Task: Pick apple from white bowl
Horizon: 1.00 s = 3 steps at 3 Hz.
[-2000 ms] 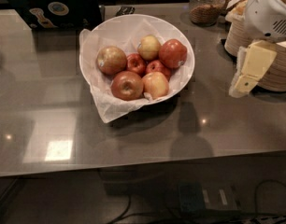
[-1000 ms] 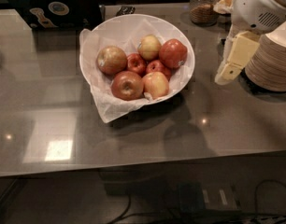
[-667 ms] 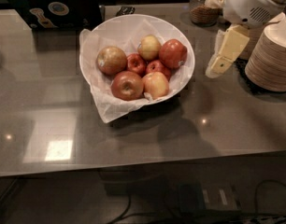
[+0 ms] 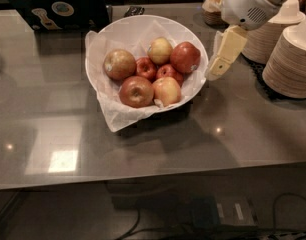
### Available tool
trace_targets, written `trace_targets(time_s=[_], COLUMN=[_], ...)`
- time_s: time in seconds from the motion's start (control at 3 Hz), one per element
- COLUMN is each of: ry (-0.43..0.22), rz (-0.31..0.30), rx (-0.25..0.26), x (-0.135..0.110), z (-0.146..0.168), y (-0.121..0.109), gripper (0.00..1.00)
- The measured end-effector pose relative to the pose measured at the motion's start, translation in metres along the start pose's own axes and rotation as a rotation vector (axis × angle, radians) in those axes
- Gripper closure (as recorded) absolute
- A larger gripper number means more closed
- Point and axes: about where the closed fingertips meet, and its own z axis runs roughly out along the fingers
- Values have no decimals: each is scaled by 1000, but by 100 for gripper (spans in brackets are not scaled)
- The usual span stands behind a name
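1. Camera view: my gripper (image 4: 215, 70) now hangs just beside the right rim of the bowl (image 4: 143, 18), over the counter (image 4: 143, 154). Two seconds back it was well right, by the paper bowl stacks (image 4: 293, 59). It has swung left toward the fruit in each frame since.
2. Gripper state: it is open. No apple is in it.
3. The apple (image 4: 185, 57) sits in the bowl at the back right, against the rim nearest my gripper. It seems to touch the yellow-green apple (image 4: 160, 50) and a small red apple (image 4: 169, 73). No fruit has shifted and the bowl is in the same spot.
4. Meaning: the approach looks nearly done and the grasp has not begun. Next I'd judge a move over the rim and down onto the apple, which is a short reach.
5. Risk: the neighbours are packed close and the paper liner (image 4: 118, 119) is crinkled. I could clip the rim or nudge the small red apple.
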Motion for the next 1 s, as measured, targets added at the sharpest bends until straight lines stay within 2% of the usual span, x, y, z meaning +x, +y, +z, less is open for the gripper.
trace_targets(time_s=[0.67, 1.0], ry=[10, -8], rz=[-77, -118], rx=[-42, -38], x=[-16, -17], z=[34, 46], y=[-3, -7], gripper=[20, 19])
